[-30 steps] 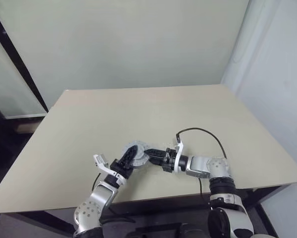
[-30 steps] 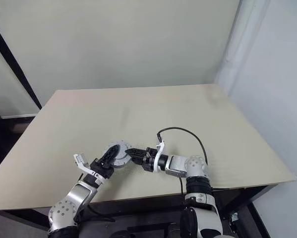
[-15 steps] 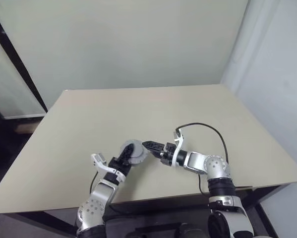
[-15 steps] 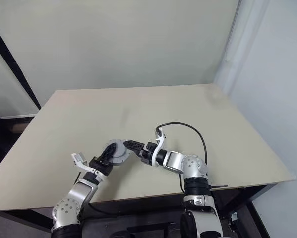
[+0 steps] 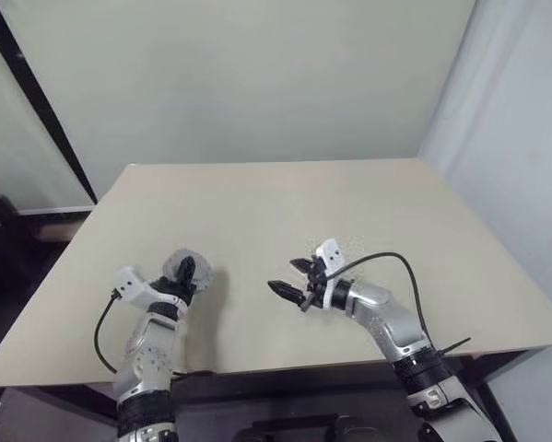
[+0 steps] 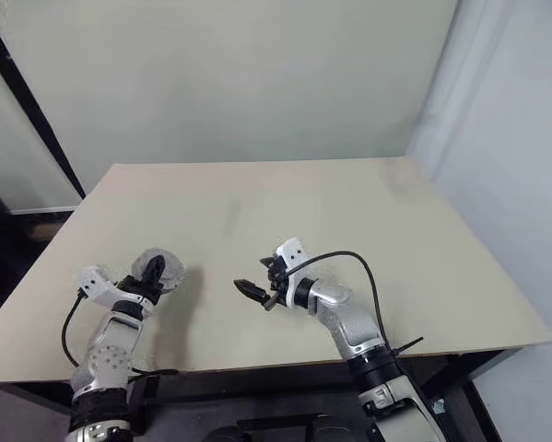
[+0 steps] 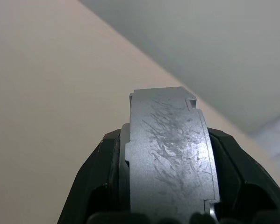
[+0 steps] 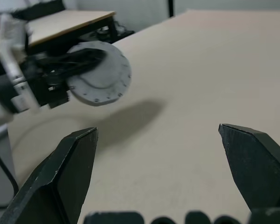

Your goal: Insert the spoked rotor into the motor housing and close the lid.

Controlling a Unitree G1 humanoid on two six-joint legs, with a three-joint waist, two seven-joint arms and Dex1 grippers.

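My left gripper is shut on the rim of a round grey metal motor housing and holds it on edge just above the table's front left. In the left wrist view its scratched thick edge sits between the two black fingers. The right wrist view shows its flat face with small holes around the rim; I cannot tell whether that face is the lid. The spoked rotor is hidden. My right gripper hangs open near the table's front middle, well apart from the housing, with nothing between its fingers.
The beige table stretches wide behind and to the right of both grippers. A black cable loops over the right forearm. The table's front edge runs close below both hands.
The right gripper has let go of the housing, opened wide and rolled over. The left arm has swung to the left with the housing, so a gap now lies between the hands.
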